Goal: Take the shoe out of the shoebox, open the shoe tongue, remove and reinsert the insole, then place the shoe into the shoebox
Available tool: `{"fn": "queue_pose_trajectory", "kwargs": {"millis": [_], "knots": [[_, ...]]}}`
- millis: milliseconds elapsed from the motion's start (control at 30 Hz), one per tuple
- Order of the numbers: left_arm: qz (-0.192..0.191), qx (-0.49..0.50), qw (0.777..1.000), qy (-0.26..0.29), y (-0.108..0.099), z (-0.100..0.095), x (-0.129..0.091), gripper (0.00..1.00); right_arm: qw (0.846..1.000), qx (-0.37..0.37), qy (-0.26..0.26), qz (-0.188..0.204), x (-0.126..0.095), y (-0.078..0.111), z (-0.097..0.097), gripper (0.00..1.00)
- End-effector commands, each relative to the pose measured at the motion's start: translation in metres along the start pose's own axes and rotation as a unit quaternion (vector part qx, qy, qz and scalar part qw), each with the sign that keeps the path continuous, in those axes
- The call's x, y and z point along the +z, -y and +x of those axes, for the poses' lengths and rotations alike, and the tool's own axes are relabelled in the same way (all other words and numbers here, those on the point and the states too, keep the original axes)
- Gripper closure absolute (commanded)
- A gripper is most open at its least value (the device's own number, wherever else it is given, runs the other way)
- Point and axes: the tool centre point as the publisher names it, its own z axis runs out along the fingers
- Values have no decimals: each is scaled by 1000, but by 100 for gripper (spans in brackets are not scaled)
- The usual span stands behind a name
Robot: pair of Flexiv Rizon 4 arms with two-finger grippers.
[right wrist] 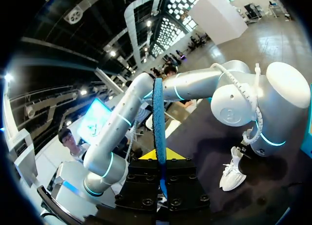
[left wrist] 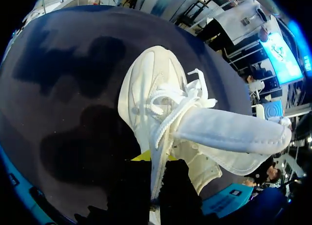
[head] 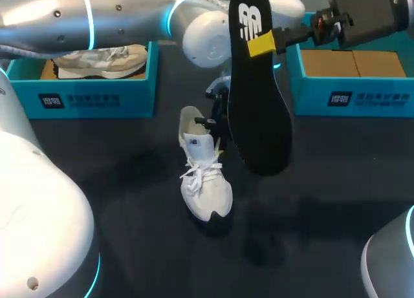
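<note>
A white shoe stands on the dark table, toe toward the front edge. Its tongue stands upright behind the laces. My left gripper sits at the shoe's heel end, shut on the side of the collar. My right gripper is raised above the table, shut on the heel end of a black insole, which hangs toe down beside the shoe. In the right wrist view the insole shows edge-on between the fingers, with the shoe far below.
A teal shoebox at the back left holds a second, beige shoe. Another teal shoebox at the back right has a cardboard lining. Bare dark table lies in front of the shoe.
</note>
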Motion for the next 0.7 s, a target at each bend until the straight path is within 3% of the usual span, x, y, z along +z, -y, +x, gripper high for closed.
{"fn": "queue_pose_trajectory", "kwargs": {"millis": [33, 700], "knots": [[-9, -1, 1000, -7, 3, -8, -4, 100, 1000, 1, 0, 1, 3, -2, 0, 100], [-37, 86, 995, -37, 11, -34, 21, 100, 1000, 1, 0, 1, 3, -2, 0, 100]]}}
